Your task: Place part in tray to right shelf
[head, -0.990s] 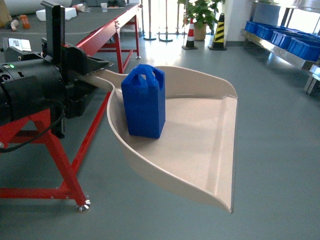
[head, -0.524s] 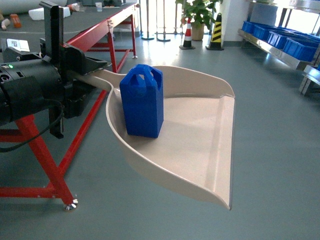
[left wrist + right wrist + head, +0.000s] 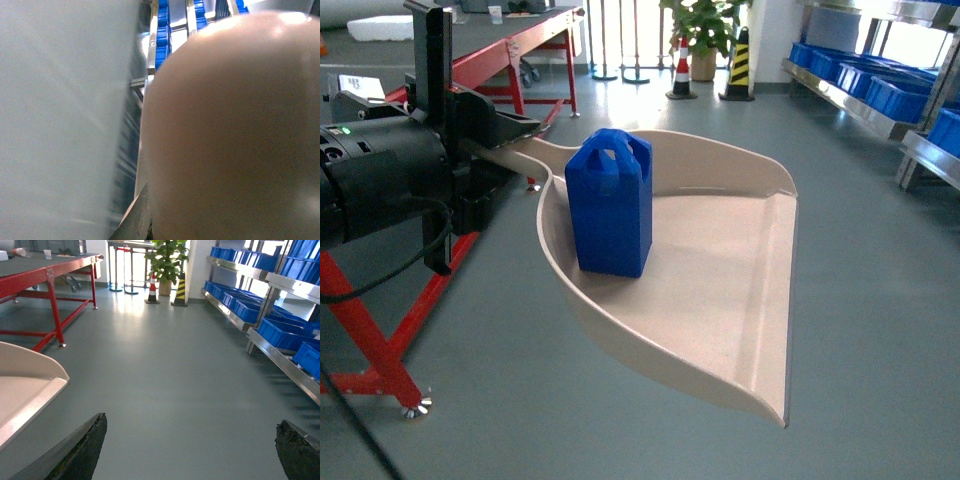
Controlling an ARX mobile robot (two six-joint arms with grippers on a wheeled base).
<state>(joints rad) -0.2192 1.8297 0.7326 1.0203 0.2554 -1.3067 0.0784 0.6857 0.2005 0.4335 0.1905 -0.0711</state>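
In your head view the background has slid since a second ago: the red table frame [image 3: 390,330] sits further left and the right shelf [image 3: 880,90] with its blue crates [image 3: 885,92] has drawn nearer, while the part [image 3: 610,203] stands upright as before at the back of the tray [image 3: 720,300], near the handle. The part is a bright blue, matte block with sloped shoulders and a looped top lug; the tray is glossy beige plastic with a curved raised rim and flat front lip. Your left gripper [image 3: 490,135] is clamped on the tray's handle. No writing is legible. In the left wrist view the tray's smooth underside [image 3: 235,135] fills most of the frame, with steel rails and blue behind it. In the right wrist view your right gripper [image 3: 192,447] shows two dark fingertips [image 3: 85,450] spread wide, holding nothing, above grey floor; the tray's corner lies left, the steel shelf right.
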